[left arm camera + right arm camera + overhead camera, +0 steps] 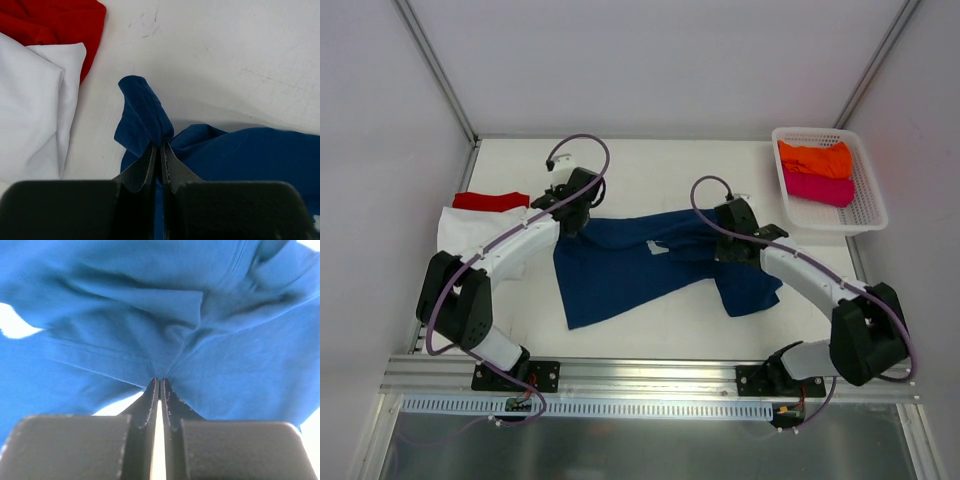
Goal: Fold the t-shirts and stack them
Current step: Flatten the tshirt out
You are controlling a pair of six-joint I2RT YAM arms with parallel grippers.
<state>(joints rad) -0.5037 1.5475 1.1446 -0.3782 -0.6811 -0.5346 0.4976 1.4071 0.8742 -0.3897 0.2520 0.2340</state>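
Note:
A navy blue t-shirt (630, 265) lies crumpled across the middle of the table, a bit of white print showing near its centre. My left gripper (572, 222) is shut on its upper left corner (145, 117), the cloth bunched between the fingertips. My right gripper (728, 246) is shut on a fold of the same shirt (165, 340) near its right side. A white t-shirt (460, 232) and a red t-shirt (490, 201) lie folded at the left edge. An orange t-shirt (815, 158) and a magenta t-shirt (818, 187) lie in the basket.
A white mesh basket (868, 205) stands at the back right corner. Metal frame rails run along the table's left, right and near edges. Bare white tabletop (660, 165) stretches behind the navy shirt.

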